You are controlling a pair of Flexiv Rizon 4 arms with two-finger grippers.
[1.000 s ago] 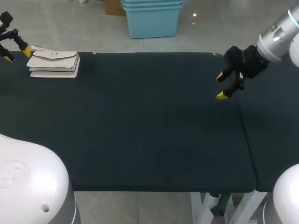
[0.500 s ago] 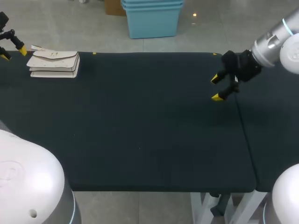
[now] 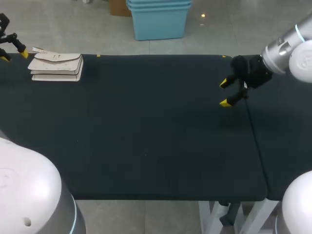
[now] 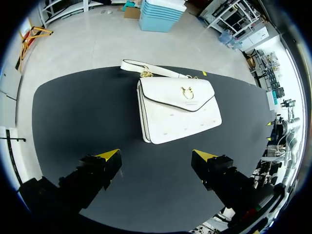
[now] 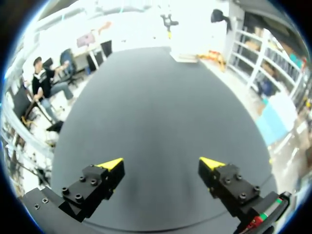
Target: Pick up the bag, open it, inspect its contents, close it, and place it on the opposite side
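at the table's far left corner: left claw (image 3: pixel 13 55) spread wide, holding nothing, hanging over the dark table (image 3: pixel 146 122). from its own wrist camera, only a strip of black tabletop lies between the two yellow tips and the task's thing.

white bag (image 4: pixel 178 109) ahead of the left claw, roughly centred on the gap between its fingers and leaning a little toward the right finger's side, apart from both tips, not touching. bag lies flat, flap up and closed, gold clasp (image 4: pixel 186 91) on the flap. white strap (image 4: pixel 151 70) trails along the bag's far edge, away from the claw, with a gold link where it meets the body.

right claw (image 3: pixel 224 93) over the table's right side, well apart from the bag, also spread wide and holding nothing. from its wrist camera, a long run of bare black table stretches ahead of its fingers; a small pale shape far ahead may be the bag, too small to tell.
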